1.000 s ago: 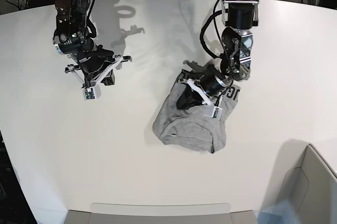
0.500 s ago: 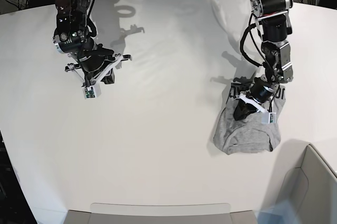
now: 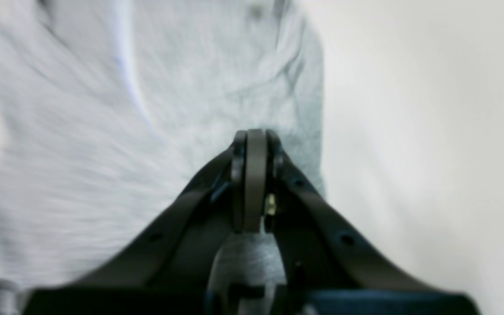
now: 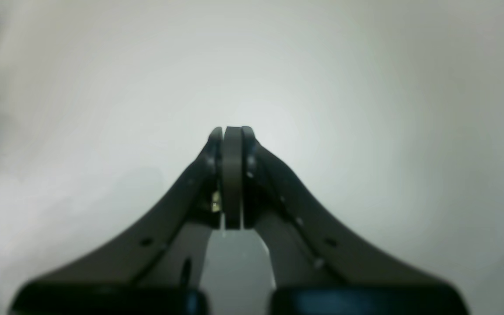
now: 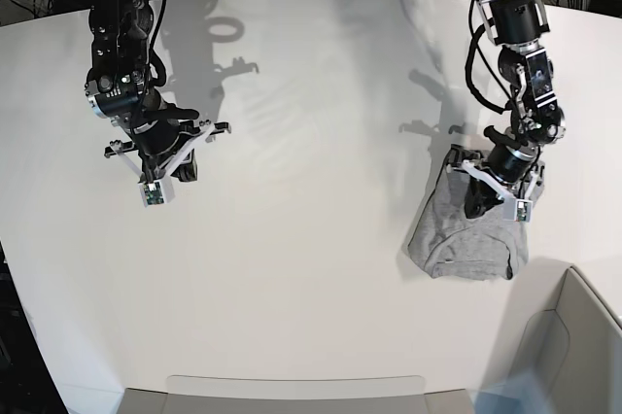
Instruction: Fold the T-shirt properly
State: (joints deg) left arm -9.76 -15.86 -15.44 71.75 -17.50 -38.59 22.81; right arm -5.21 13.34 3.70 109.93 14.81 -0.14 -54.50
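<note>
T-shirt folded into a bundle, lettering unreadable; left gripper shut and empty above it.

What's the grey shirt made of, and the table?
The shirt looks like soft knit cloth, maybe cotton: speckled grey, creased, stitched along its edge. The table looks hard, smooth and matte white, perhaps laminate; shadows fall on it without glare.

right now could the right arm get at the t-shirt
Probably not easily. The right gripper hangs over bare table on the far side from the T-shirt, which the left gripper is only above. Nothing lies between; distance is the obstacle.
</note>
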